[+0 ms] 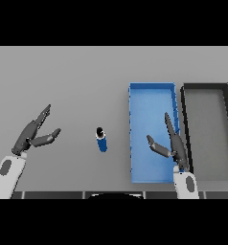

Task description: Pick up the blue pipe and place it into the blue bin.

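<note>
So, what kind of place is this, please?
Probably a bare sorting bench: a plain grey table holding only a blue bin, a dark bin beside it, and one blue pipe.

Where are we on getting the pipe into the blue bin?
Nothing done yet. The blue pipe stands on the grey table, left of the blue bin, untouched. In hand: nothing; the left hand hangs open to the pipe's left, and the right hand is open over the bin's right side. Left: reach, grasp, lift, carry and drop it in the bin.
</note>
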Motion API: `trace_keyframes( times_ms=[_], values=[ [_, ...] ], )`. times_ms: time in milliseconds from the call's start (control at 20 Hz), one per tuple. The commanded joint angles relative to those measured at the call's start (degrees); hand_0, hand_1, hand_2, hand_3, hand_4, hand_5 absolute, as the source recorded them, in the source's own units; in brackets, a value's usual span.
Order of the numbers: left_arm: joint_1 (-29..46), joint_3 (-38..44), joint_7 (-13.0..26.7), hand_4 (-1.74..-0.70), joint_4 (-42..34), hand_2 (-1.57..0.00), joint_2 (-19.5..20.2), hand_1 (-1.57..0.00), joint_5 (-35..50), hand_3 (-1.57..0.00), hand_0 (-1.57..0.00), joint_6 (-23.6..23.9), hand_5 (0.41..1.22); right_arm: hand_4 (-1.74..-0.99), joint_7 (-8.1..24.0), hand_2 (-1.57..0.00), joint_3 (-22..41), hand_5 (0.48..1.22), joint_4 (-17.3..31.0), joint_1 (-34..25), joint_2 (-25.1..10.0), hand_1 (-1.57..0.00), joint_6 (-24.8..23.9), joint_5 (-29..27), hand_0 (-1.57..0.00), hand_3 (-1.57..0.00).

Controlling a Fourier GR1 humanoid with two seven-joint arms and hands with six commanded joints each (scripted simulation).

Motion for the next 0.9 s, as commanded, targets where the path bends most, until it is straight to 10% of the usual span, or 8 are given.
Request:
trace_keyframes(
  times_ms=[0,250,850],
  values=[
    [0.24,-0.83,-0.77,-1.09,-0.7,0.0,0.32,0.0,0.04,0.0,0.0,-1.62,0.596,-1.186,-0.65,0.0,0.14,0.598,-0.63,0.88,-0.52,0.0,0.65,-0.19,0.0,0.0],
    [2.77,-6.0,0.4,-1.12,-6.38,0.0,0.9,0.0,-0.01,0.0,0.0,-7.17,0.514,-1.205,-1.4,0.0,0.13,0.611,0.24,0.06,-0.93,0.0,1.38,-0.41,0.0,0.0],
    [-0.23,-16.14,2.69,-1.21,-3.05,0.0,-11.66,0.0,-9.55,0.0,0.0,-4.66,0.468,-1.229,0.1,0.0,0.74,0.622,-1.27,1.05,-0.02,0.0,1.11,-0.23,0.0,0.0]
  ],
)
